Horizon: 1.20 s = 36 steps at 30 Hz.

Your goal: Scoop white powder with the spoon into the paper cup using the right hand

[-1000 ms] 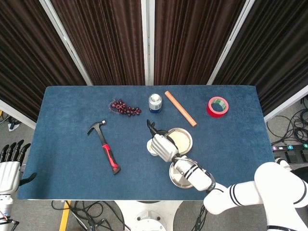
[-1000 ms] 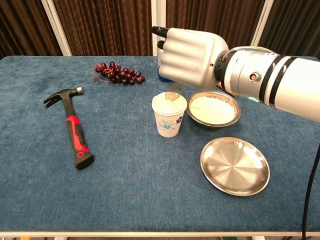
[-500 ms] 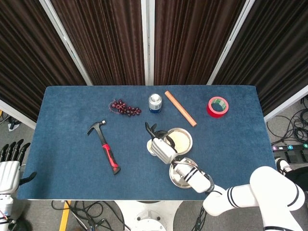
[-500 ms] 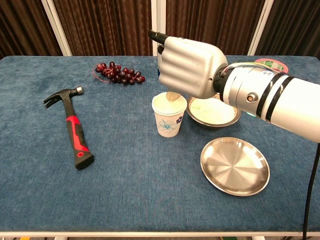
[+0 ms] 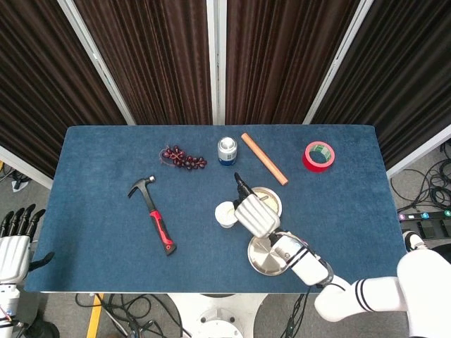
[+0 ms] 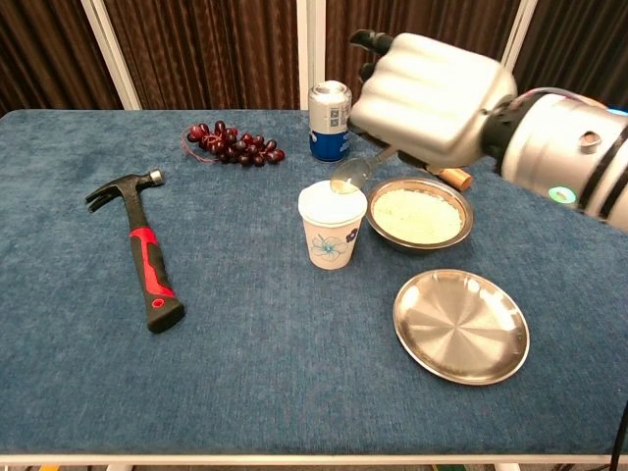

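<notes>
A blue cloth-covered table [image 6: 245, 392] stands before dark brown curtains. Nearest the front edge sits an empty steel plate [image 6: 461, 326], with a red-handled hammer [image 6: 147, 255] to the left. Behind the plate, a metal bowl [image 6: 420, 213] holds white powder [image 6: 417, 211]. Just beside it stands the paper cup [image 6: 332, 225], light and easily tipped, its contents not clearly visible. The right hand [image 6: 432, 93] curls its fingers around the handle of the spoon [image 6: 351, 175], whose stiff, smooth scoop hovers at the cup's far rim. Gripping the handle end looks steadiest. Farther back are grapes [image 6: 231, 143] and a can [image 6: 329, 120]. The left hand [image 5: 13, 243] hangs off the table, fingers apart, holding nothing
</notes>
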{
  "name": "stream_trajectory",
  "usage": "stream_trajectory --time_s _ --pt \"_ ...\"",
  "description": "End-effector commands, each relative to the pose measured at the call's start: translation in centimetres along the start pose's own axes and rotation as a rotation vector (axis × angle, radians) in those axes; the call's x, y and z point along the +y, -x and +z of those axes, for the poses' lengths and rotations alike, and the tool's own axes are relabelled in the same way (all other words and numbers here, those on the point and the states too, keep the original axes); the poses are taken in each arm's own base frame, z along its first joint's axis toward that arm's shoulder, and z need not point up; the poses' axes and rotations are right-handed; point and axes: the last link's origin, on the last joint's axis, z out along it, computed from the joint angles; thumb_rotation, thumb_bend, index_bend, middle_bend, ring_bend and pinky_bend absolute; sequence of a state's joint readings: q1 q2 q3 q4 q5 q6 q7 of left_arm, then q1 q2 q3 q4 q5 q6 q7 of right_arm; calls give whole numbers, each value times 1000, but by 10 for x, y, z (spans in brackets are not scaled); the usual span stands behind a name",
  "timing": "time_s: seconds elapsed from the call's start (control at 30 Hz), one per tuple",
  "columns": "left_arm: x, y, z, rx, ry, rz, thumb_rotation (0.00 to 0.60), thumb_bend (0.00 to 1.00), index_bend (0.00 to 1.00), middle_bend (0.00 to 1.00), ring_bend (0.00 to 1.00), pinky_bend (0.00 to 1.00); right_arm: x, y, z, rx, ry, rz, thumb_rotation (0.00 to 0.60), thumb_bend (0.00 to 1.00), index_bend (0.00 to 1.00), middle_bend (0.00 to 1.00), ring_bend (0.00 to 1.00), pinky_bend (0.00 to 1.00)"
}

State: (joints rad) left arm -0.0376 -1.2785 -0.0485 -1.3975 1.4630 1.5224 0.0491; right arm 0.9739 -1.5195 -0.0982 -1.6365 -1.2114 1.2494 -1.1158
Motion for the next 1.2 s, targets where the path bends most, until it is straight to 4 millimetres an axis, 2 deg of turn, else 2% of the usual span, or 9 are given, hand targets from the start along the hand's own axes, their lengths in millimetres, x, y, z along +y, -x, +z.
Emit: stream_trajectory --time_s 0.03,0.17,0.3,0.43,0.77,1.0,1.2 --pt "1 -1 0 3 5 3 600 68 186 152 43 51 24 29 -53 -21 -23 354 600 380 612 601 257 0" --pt "3 -4 1 12 12 8 600 68 187 152 43 51 26 47 -80 -51 -45 475 600 374 612 600 256 0" --pt "6 -8 1 19 17 14 600 68 186 153 43 51 18 60 -103 -107 -69 549 600 371 614 595 251 0" --pt "7 -9 0 20 19 16 600 68 186 152 43 51 10 71 -115 -151 -97 554 600 371 615 590 232 0" --pt "7 -10 -3 22 13 16 600 68 186 152 43 51 -13 92 -114 -185 -124 528 600 362 578 548 181 0" --pt "7 -9 -4 19 12 14 600 68 186 152 43 52 -26 97 -106 -175 -122 546 600 327 462 468 143 0" --pt "6 -7 -4 16 10 12 600 69 186 152 43 51 -25 99 -113 -189 -81 561 600 327 391 399 125 0"
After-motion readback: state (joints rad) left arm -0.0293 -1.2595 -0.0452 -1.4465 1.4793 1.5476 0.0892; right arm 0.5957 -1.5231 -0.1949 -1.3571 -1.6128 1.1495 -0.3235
